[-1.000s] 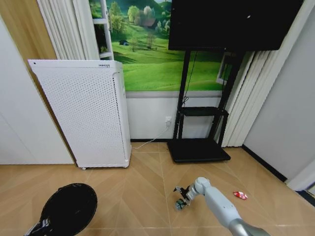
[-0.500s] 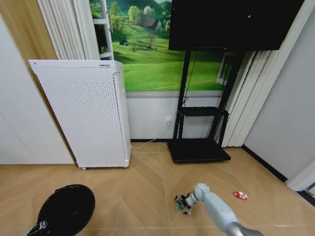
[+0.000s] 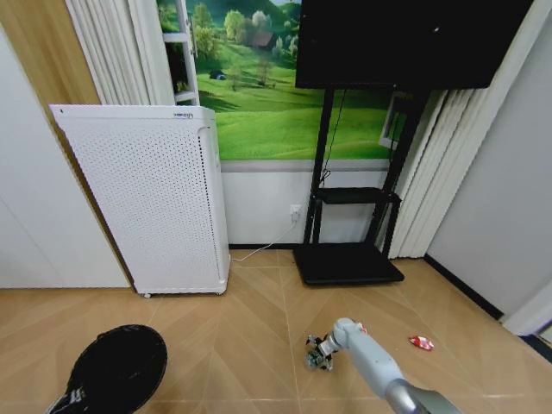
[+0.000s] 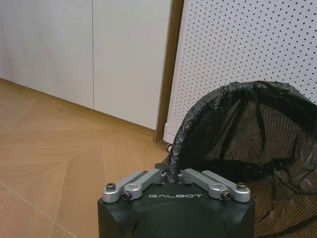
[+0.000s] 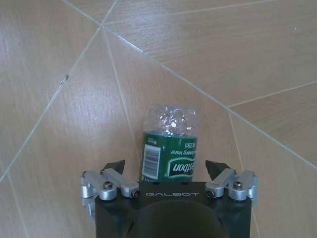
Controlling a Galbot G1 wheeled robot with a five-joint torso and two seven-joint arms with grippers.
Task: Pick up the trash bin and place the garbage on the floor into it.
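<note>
The trash bin (image 3: 119, 369) stays pinched by the left gripper (image 4: 174, 179), while the right gripper (image 5: 168, 170) (fingers wide open) has dropped around the green bottle (image 5: 168, 148), ready to grab.

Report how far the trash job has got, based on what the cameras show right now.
Done: the left claw is shut on the rim of the black trash bin, so the bin is picked up. In hand: the right claw is open around the green-labelled bottle on the floor, not closed on it. Left: grip the bottle, bin it, then collect the red-and-white wrapper lying to the robot's right.
</note>
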